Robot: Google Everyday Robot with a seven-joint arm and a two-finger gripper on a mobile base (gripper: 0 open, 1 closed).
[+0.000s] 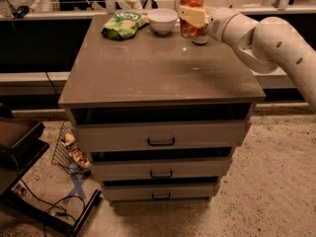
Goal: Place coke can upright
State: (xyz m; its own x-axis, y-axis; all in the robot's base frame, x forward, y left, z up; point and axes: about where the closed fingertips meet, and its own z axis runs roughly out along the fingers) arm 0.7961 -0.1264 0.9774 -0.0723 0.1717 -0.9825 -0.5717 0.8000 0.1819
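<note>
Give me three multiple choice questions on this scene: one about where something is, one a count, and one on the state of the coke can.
1. Where is the white bowl?
A. Between the green chip bag and the coke can
B. Inside a drawer
C. On the floor

2. How many drawer fronts does the cabinet show?
A. One
B. Three
C. Five

3. How is the coke can?
A. Lying on its side
B. Crushed flat
C. Upright, held by the gripper

Answers:
1. A: the bowl sits at the back of the cabinet top with the bag on one side and the can on the other.
2. B: three handled fronts are stacked under the top.
3. C: the gripper, at the far edge of the top beside the bowl, clasps the can's side, and the can's ends point up and down.
</note>
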